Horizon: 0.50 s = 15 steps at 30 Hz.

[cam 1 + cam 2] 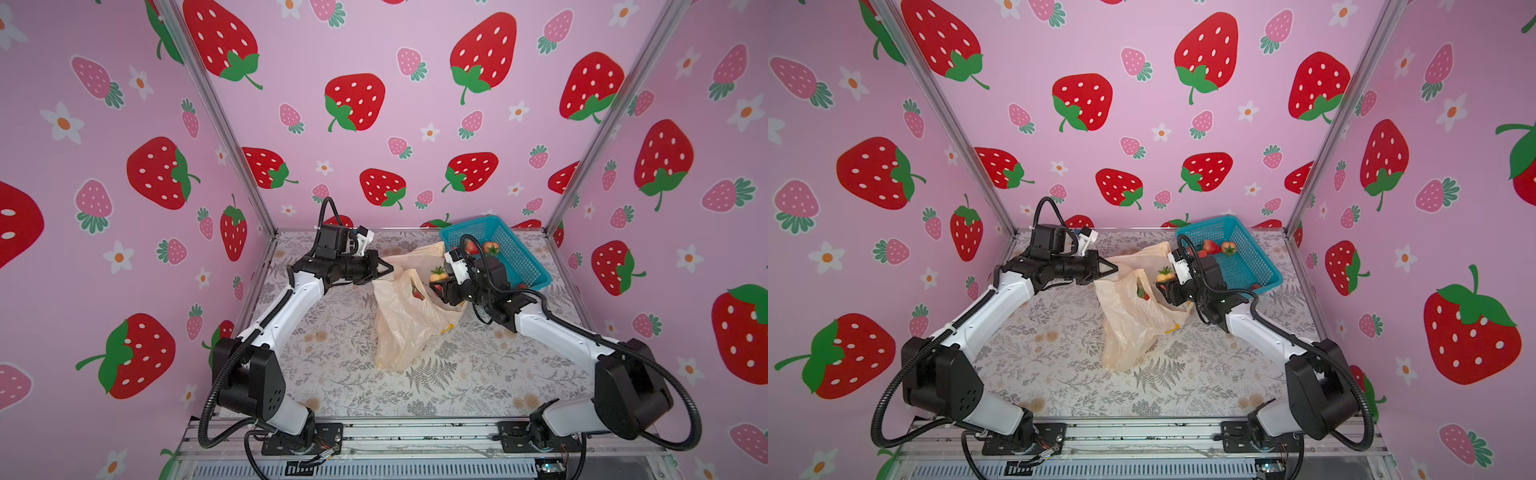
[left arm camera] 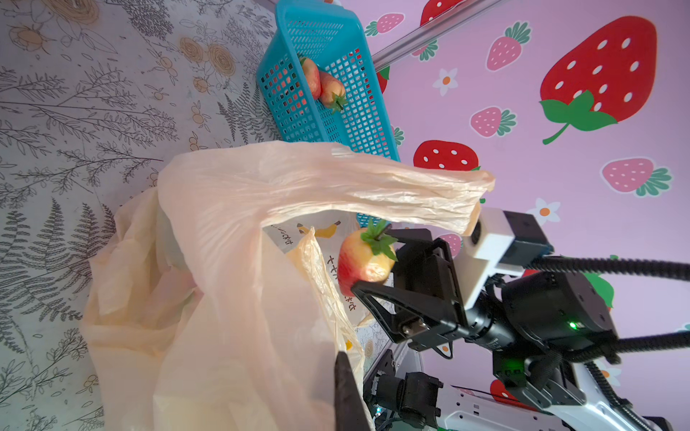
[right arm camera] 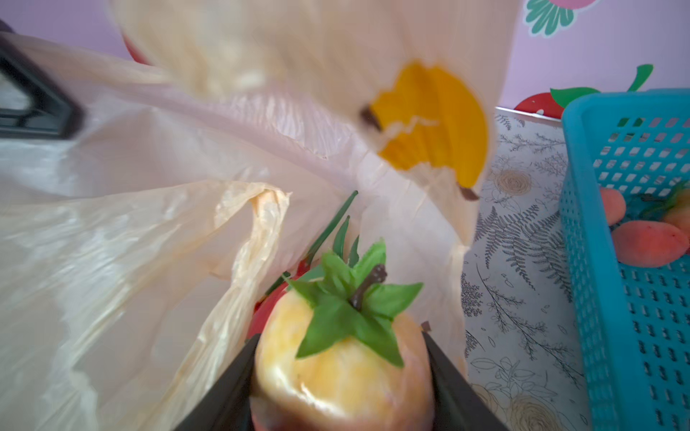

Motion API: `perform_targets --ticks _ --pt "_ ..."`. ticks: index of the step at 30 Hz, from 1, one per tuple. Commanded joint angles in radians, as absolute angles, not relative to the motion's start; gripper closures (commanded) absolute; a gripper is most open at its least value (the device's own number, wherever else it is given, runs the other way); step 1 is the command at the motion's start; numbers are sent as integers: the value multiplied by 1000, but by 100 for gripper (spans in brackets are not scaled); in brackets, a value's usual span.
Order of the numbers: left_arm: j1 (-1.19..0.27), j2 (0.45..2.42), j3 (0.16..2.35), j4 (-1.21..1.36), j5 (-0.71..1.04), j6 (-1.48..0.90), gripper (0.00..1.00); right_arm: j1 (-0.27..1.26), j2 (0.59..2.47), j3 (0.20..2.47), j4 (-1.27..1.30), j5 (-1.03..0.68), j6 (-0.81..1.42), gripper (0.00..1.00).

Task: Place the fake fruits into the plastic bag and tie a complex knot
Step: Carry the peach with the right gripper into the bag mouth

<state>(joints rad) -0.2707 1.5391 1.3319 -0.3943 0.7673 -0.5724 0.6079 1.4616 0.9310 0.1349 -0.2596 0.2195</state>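
My left arm (image 1: pixel 282 307) and right arm (image 1: pixel 557 328) wore white shells, black joints; ribbed black cables (image 1: pixel 208 401) looped alongside, black base plates (image 1: pixel 328 436) at six o'clock.

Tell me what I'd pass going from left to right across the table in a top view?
Left gripper, pinching the bag → plastic bag → right gripper, holding a strawberry → blue basket.
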Motion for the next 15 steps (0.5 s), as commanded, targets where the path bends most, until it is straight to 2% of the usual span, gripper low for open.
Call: perform_targets --ticks 1,7,15 --pt "-275 1517 1325 -402 773 -566 100 634 1511 976 163 -207 262 66" --pt "-274 1514 1327 -401 775 -566 100 661 1603 998 135 -268 313 65" --pt "-275 1511 1326 -401 772 -566 100 695 1654 1016 162 -486 320 60"
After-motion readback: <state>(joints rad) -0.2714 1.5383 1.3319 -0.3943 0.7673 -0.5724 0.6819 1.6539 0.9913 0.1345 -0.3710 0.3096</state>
